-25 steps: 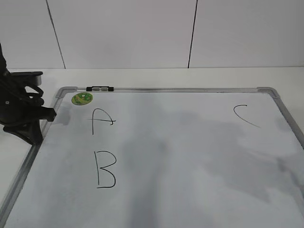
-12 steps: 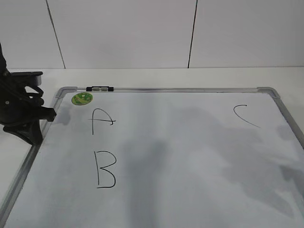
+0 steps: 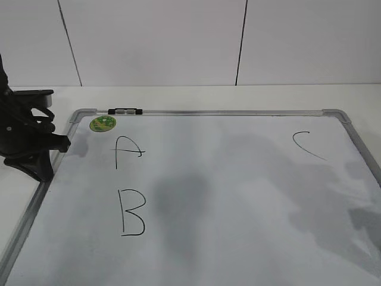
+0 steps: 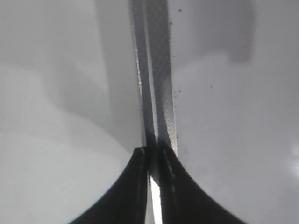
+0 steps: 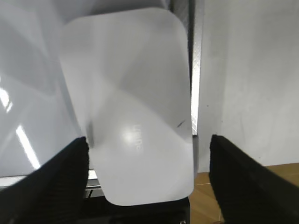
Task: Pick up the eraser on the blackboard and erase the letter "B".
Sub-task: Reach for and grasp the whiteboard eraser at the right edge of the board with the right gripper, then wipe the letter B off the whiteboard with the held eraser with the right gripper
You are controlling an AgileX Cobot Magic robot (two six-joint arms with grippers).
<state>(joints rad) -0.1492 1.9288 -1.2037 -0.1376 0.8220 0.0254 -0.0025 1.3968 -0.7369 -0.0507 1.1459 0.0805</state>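
Observation:
The blackboard (image 3: 238, 196) is a white board in a silver frame, lying flat. The black letter "B" (image 3: 131, 213) is at its left, below the "A" (image 3: 127, 151). The eraser (image 5: 133, 102), a white rounded block with faint grey lettering, shows only in the right wrist view, lying on the board beside the frame rail. My right gripper (image 5: 147, 140) is open with a finger on each side of the eraser's near end. It is out of the exterior view. My left gripper (image 3: 58, 143) is shut and empty over the board's left frame rail (image 4: 156, 84).
A green round sticker (image 3: 102, 123) and a small black-and-silver clip (image 3: 125, 111) sit at the board's top left. A curved "C" stroke (image 3: 307, 145) is at the upper right. White table (image 3: 196, 95) and wall lie behind. Wooden floor (image 5: 201, 196) shows past the board's edge.
The dark shadows on the board have shifted; the one at the right edge has moved down and right. The left arm has not moved.

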